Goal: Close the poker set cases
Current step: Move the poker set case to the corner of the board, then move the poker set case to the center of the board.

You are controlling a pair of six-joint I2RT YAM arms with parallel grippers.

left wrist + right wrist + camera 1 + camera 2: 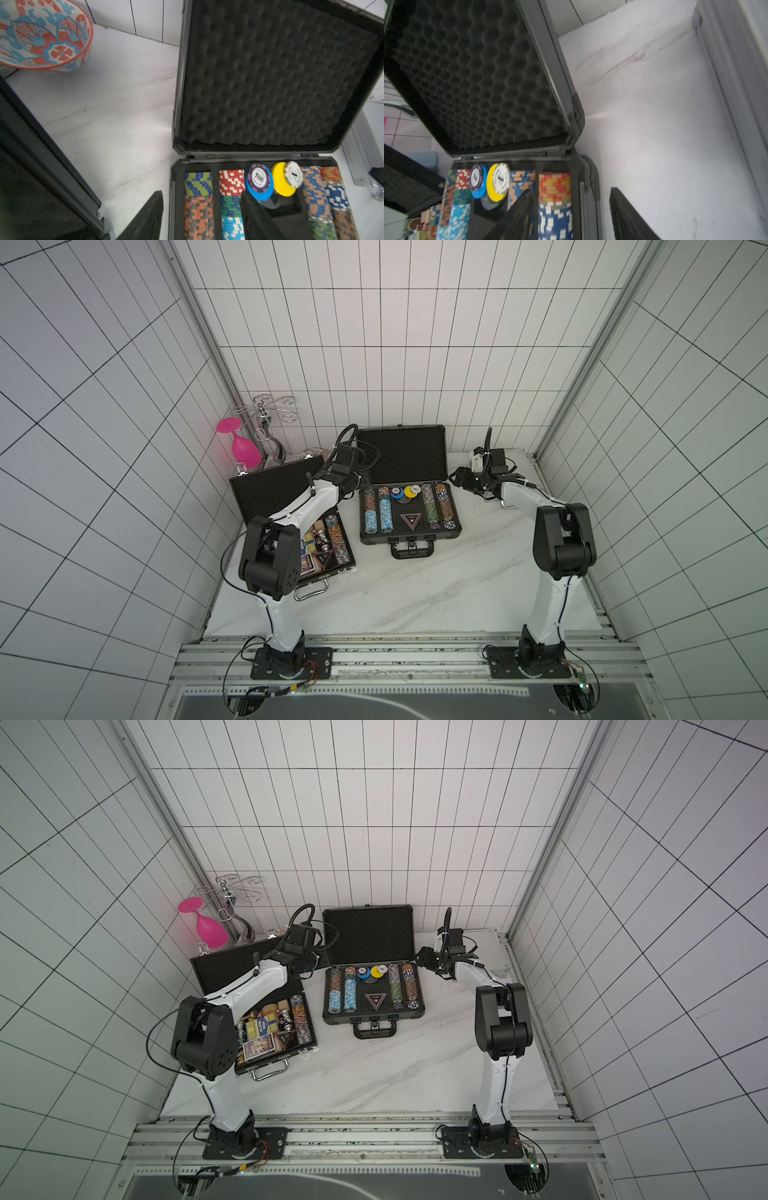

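The left gripper (202,193) is released. Its two fingers (145,218) stand apart, one outside and one inside the left wall of the dark grey case (411,536), and they clasp nothing that shows. The right gripper (571,189) is released as well, its two fingers (629,218) set on either side of the same case's right wall. Whether any finger touches a wall cannot be told.

That case sits mid-table toward the far side, with its foam-lined lid (403,456) upright. Its base holds four columns of striped chips (370,510), two on the left and two on the right. Between them at the far end, a purple-faced chip (258,176) leans on a blue disc, and a white chip (294,174) leans on a yellow one. One triangular plaque (409,521) lies nearer. One black handle (412,549) faces the near edge.

To the left lies the flat black case (270,493), also open with its lid tilted back. Its base is largely under the left arm, and its one silver handle (311,592) is on the near side. The silver case (496,951) lies flat in the far right corner, mostly hidden behind the right arm. That makes three cases on the white table (415,593), two of them plainly open.

In the far left corner, one pink glass (245,448) stands foot-up beside one chrome rack (266,414). One patterned bowl (45,35) sits beyond the flat black case.
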